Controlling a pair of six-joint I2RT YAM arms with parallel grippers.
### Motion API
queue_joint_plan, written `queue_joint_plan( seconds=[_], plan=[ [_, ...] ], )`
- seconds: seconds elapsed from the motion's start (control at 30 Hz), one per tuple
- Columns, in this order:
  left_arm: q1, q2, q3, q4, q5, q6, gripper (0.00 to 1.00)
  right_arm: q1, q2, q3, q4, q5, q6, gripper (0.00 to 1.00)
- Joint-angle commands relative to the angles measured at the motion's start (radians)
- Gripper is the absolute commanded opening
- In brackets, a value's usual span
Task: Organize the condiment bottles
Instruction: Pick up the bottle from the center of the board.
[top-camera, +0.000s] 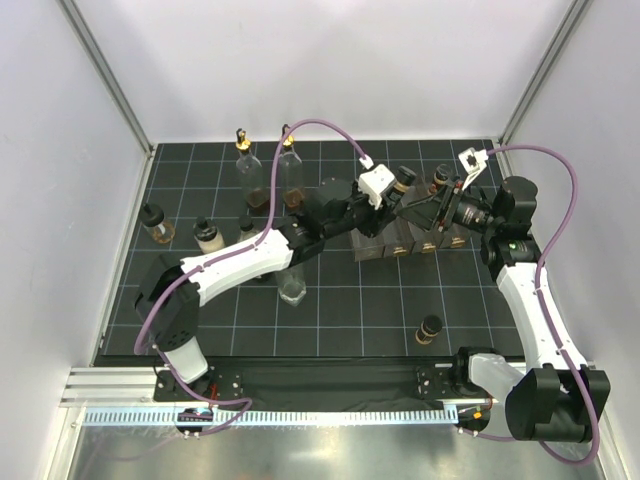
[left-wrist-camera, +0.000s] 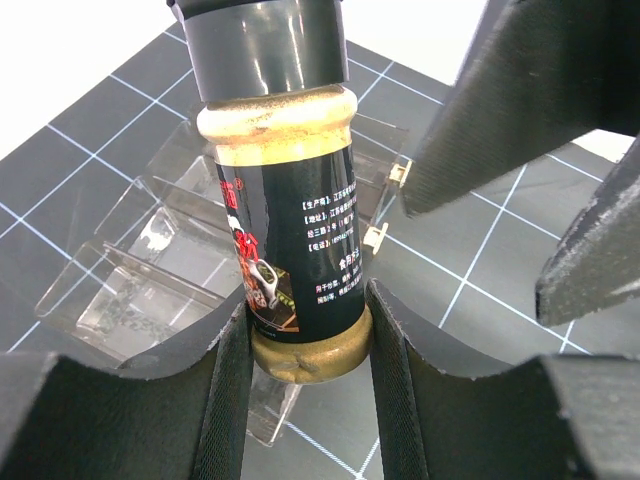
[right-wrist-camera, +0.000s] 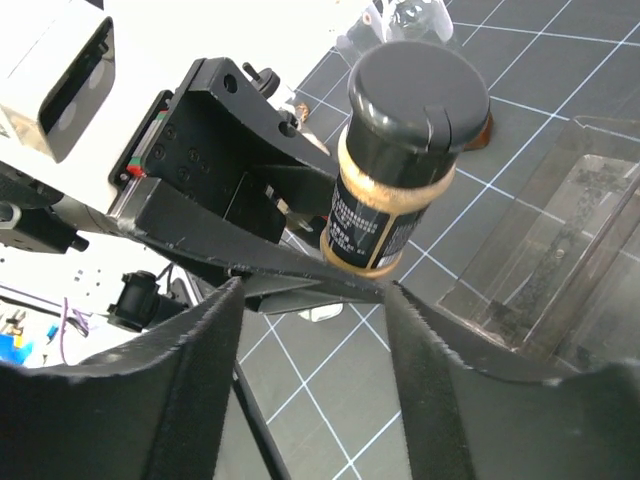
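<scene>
My left gripper (left-wrist-camera: 308, 318) is shut on the lower body of a small black-capped condiment bottle (left-wrist-camera: 285, 230) of yellowish powder with a black label. It holds the bottle upright above the clear divided rack (left-wrist-camera: 130, 280). In the top view this bottle (top-camera: 403, 180) hangs at the middle back, with the left gripper (top-camera: 392, 197) beside it. My right gripper (right-wrist-camera: 315, 300) stands open just short of the same bottle (right-wrist-camera: 400, 150), with nothing between its fingers (left-wrist-camera: 520, 100). In the top view the right gripper (top-camera: 422, 207) faces the left one over the rack (top-camera: 385, 247).
Two tall clear bottles with gold tops (top-camera: 247, 168) (top-camera: 290, 165) stand at the back left. Small bottles (top-camera: 155, 222) (top-camera: 207, 235) stand at the left, a clear bottle (top-camera: 292, 285) by the left forearm, a small dark one (top-camera: 430, 328) front right, another (top-camera: 440, 178) in the back part of the rack.
</scene>
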Motion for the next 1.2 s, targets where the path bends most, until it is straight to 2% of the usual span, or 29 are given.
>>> queue_joint_plan(
  seconds=[0.0, 0.1, 0.23, 0.37, 0.47, 0.77, 0.83, 1.0, 1.03, 1.17],
  plan=[
    [-0.004, -0.038, 0.0, 0.027, 0.019, 0.021, 0.13, 0.002, -0.009, 0.031, 0.028, -0.003, -0.012, 0.67],
    [-0.004, -0.044, -0.009, 0.035, 0.034, 0.024, 0.13, 0.002, 0.003, 0.048, 0.009, 0.028, -0.033, 0.68],
    [-0.004, -0.056, -0.022, 0.039, 0.065, 0.029, 0.13, 0.002, 0.024, 0.095, -0.002, 0.048, -0.053, 0.76],
    [-0.004, -0.064, -0.029, 0.038, 0.097, 0.053, 0.13, 0.002, 0.095, 0.178, -0.044, 0.045, -0.087, 0.77],
    [-0.004, -0.074, -0.042, 0.038, 0.123, 0.066, 0.13, 0.008, 0.147, 0.275, -0.215, 0.031, -0.151, 0.78],
    [-0.004, -0.081, -0.052, 0.044, 0.128, 0.073, 0.13, 0.048, 0.192, 0.321, -0.352, 0.015, -0.23, 0.74],
    [-0.004, -0.081, -0.054, 0.044, 0.125, 0.076, 0.13, 0.051, 0.202, 0.329, -0.381, 0.015, -0.241, 0.7],
    [-0.004, -0.082, -0.056, 0.044, 0.123, 0.073, 0.13, 0.077, 0.209, 0.335, -0.383, 0.009, -0.241, 0.52],
    [-0.004, -0.082, -0.057, 0.044, 0.126, 0.072, 0.13, 0.079, 0.209, 0.336, -0.381, 0.008, -0.241, 0.44],
    [-0.004, -0.088, -0.065, 0.045, 0.132, 0.067, 0.14, 0.077, 0.21, 0.333, -0.348, -0.014, -0.231, 0.27]
  ],
)
